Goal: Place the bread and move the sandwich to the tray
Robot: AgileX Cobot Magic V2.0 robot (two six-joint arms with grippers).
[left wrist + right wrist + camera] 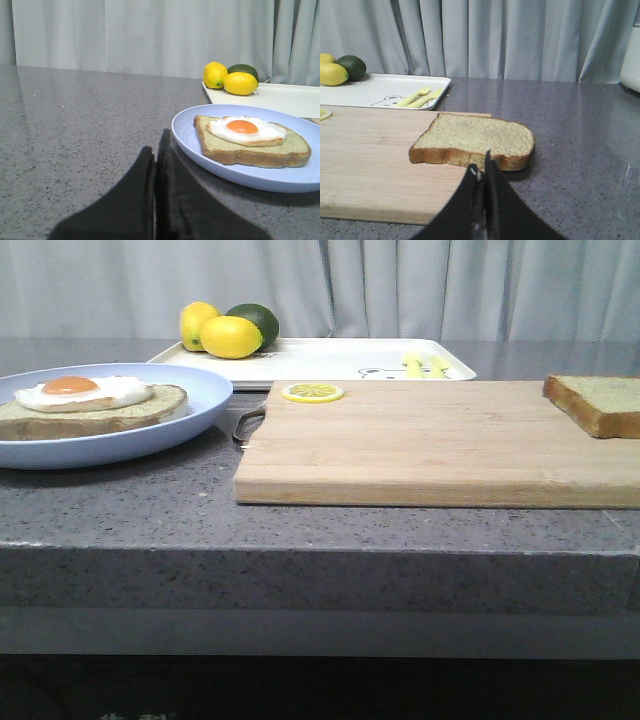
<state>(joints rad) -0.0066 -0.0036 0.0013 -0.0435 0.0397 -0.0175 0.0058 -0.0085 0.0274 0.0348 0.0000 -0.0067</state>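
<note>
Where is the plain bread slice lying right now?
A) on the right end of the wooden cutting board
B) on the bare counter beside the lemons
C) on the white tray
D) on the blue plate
A: the bread lies flat on the cutting board, at its right end, overhanging the edge in the right wrist view.

Beside the one wooden cutting board (440, 445): two bread slices (598, 402) (95, 410), one fried egg (82, 392), one blue plate (190, 412), one white tray (330, 360), two lemons (231, 337) (196, 321), one lime (256, 320), one lemon slice (312, 392).
</note>
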